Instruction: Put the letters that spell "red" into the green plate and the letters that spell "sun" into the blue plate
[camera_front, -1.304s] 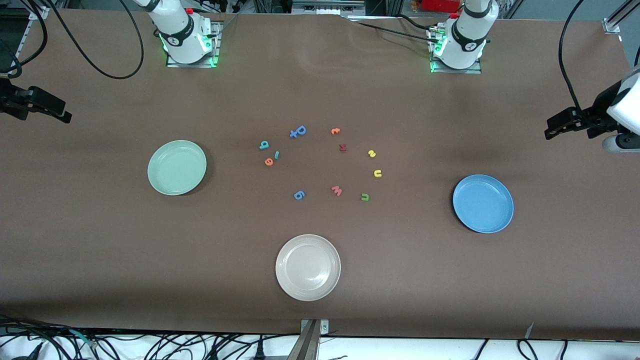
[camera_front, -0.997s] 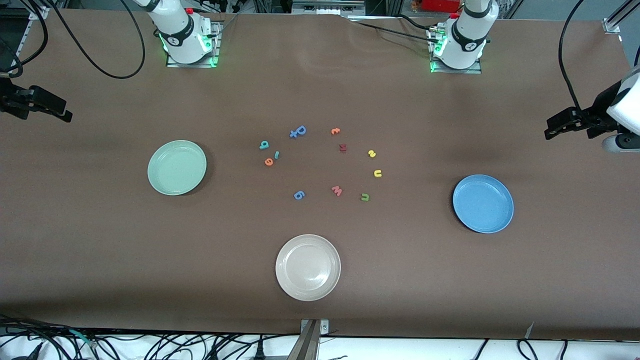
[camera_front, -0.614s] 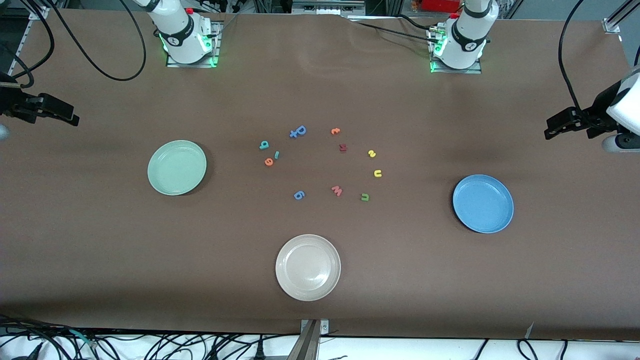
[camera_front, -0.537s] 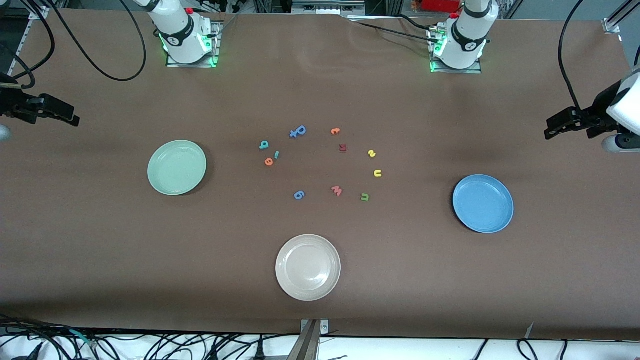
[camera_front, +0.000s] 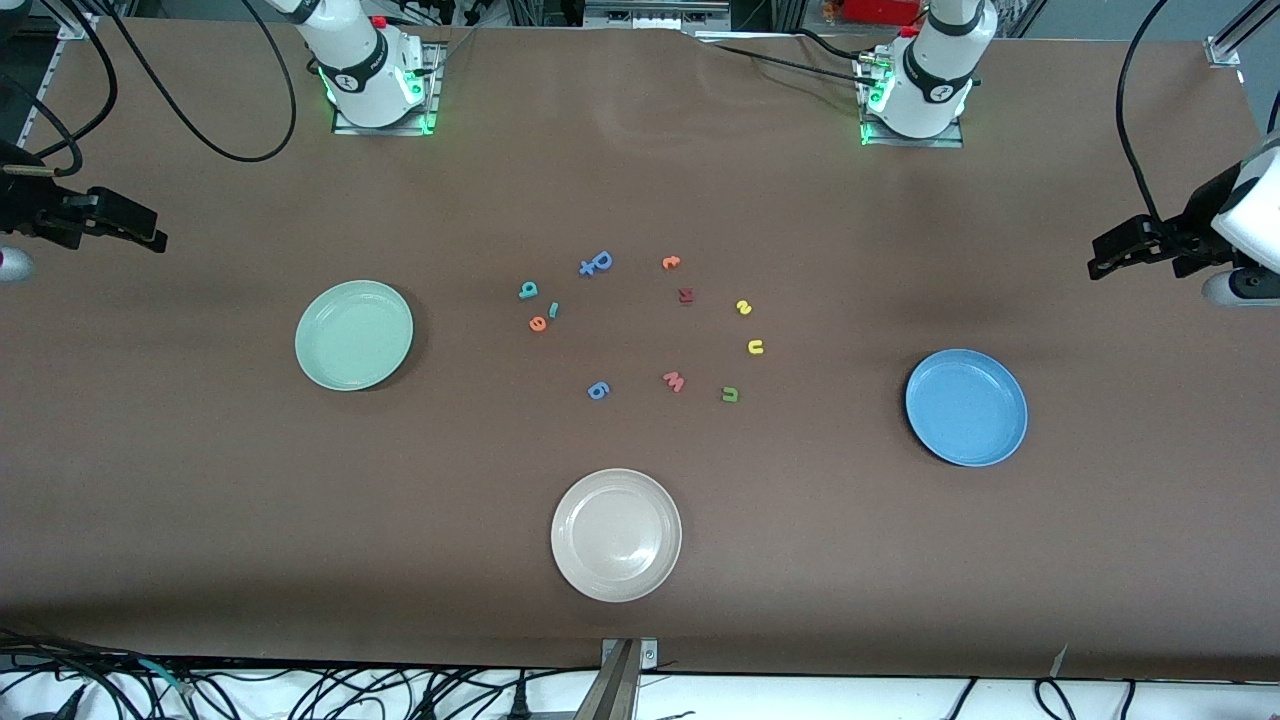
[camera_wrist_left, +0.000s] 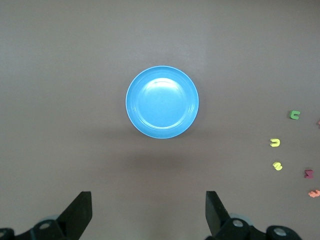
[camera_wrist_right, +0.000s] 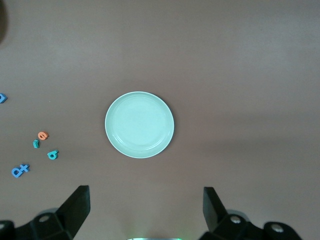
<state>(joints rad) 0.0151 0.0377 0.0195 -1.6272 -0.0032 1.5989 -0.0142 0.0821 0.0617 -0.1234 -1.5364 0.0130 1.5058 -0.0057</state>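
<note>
Both hands hang spread and empty: right hand (camera_front: 150, 238) high near the round mint-green plate (camera_front: 354, 335), left hand (camera_front: 1105, 262) high near the round blue plate (camera_front: 966, 407). All tiny foam letters lie mid-counter (camera_front: 200, 520). Risk: the teal "r" (camera_front: 553, 310) lies just beside the orange "e" (camera_front: 538, 323); a pinch may nudge both.

- Brown counter (camera_front: 200, 480).
- Mint-green plate (camera_front: 354, 335), blue plate (camera_front: 966, 407), whitish-beige plate (camera_front: 616, 535).
- Teal d (camera_front: 528, 290), teal r (camera_front: 553, 310), orange e (camera_front: 538, 323).
- Yellow s (camera_front: 744, 307), yellow u (camera_front: 756, 347), green n (camera_front: 730, 395).
</note>
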